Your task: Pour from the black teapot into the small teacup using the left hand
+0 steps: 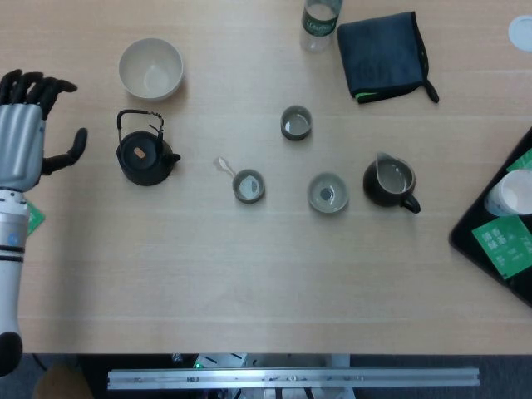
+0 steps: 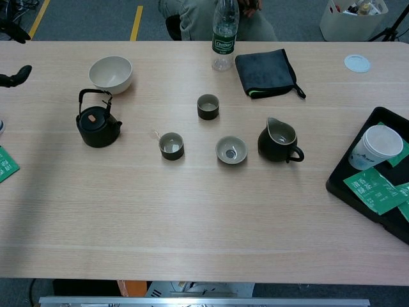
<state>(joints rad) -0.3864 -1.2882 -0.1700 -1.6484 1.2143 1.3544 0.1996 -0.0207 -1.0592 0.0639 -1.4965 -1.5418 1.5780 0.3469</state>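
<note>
Wood table: black teapot, small teacup, bowl, cloth.

Lab-like workroom: yellow floor tape, green tea packets.

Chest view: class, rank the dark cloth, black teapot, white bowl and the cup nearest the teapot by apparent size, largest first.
1. dark cloth
2. black teapot and white bowl: look alike, not ranked
3. cup
</note>
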